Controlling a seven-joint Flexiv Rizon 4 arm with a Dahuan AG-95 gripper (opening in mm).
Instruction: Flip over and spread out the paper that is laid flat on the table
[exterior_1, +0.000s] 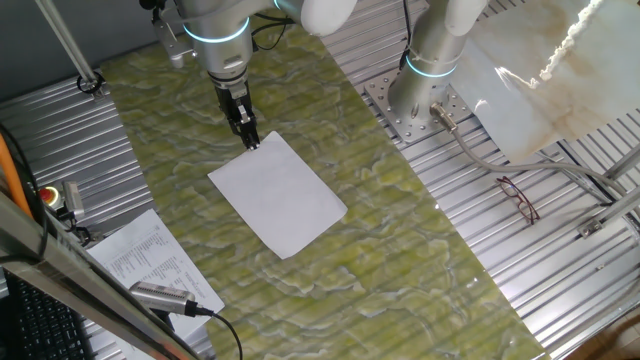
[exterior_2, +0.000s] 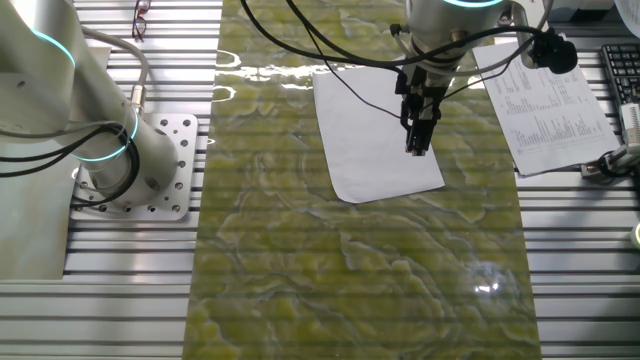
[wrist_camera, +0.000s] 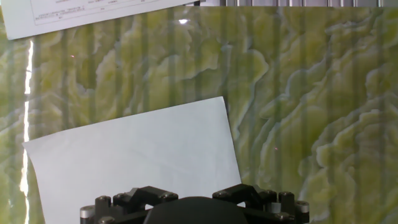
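Paper (exterior_1: 278, 195) lies flat mid-table (exterior_1: 400, 250), turned at an angle to table edges, green-yellow surface showing on all 4 sides. More bare table toward the near end in one fixed view; printed sheet (exterior_1: 150, 262) sits off on the ribbed metal panel (exterior_1: 60, 140), well apart. Gripper (exterior_1: 250, 138) points down at the paper's far corner/edge, fingers are open, not touching the sheet. Hand view hides the fingertips. Paper is plain white, blank, no visible creases, corners down.
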